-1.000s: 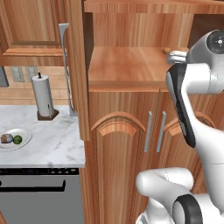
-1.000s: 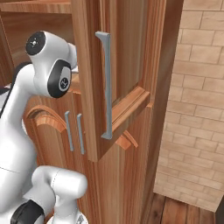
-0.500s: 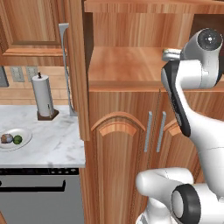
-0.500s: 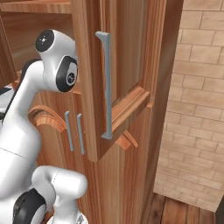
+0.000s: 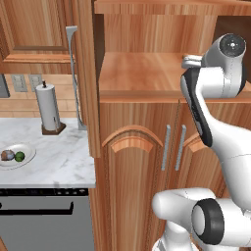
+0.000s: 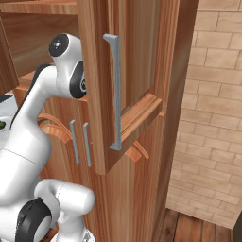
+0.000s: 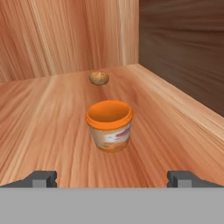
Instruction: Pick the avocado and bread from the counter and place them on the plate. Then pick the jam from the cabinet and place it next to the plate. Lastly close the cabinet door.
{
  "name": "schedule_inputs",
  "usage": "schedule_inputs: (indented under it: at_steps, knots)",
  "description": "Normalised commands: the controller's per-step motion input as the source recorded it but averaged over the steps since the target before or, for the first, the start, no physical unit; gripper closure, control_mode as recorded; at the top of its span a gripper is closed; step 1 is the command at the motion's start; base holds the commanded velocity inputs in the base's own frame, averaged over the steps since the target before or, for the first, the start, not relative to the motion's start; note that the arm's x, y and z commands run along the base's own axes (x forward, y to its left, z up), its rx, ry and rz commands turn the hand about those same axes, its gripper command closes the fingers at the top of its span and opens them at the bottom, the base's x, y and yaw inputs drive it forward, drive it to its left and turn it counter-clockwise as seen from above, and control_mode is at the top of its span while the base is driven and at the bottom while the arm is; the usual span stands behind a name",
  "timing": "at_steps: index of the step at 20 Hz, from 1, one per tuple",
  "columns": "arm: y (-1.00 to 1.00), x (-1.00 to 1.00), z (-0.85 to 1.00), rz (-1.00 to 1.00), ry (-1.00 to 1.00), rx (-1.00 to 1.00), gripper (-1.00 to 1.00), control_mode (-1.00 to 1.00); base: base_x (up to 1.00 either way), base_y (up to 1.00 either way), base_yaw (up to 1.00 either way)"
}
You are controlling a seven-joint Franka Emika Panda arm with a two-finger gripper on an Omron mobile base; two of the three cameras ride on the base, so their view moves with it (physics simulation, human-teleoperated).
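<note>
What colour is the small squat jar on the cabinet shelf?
Orange, with a pale label: the small squat jar shows best in the hand view.

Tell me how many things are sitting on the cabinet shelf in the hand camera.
2: the orange jam jar between the open gripper fingertips, and a small brown lump behind it. Others may be hidden.

A paper towel roll [image 5: 48, 107] stands upright below two wall outlets [image 5: 27, 82]; beside the tall cabinet, a brick wall [image 6: 212, 113].

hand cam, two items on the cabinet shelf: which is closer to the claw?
The orange jam, upright, centred between the open claw tips. The small brown lump sits farther back near the corner.
</note>
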Motion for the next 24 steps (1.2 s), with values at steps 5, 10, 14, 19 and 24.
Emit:
schedule_inputs:
  at_steps: [5,10,14,19,24]
  knots:
    - [-0.12,0.17,-0.01,0.00,0.00,0.00,-1.00,-1.00,0.00,0.00,0.00]
    - [-0.01,0.13,0.00,0.00,0.00,0.00,-1.00,-1.00,0.00,0.00,0.00]
    - [-0.01,0.10,-0.01,0.00,0.00,0.00,-1.00,-1.00,0.00,0.00,0.00]
    - [-0.06,0.13,0.00,0.00,0.00,0.00,-1.00,-1.00,0.00,0.00,0.00]
    - [-0.05,0.14,-0.01,0.00,0.00,0.00,-1.00,-1.00,0.00,0.00,0.00]
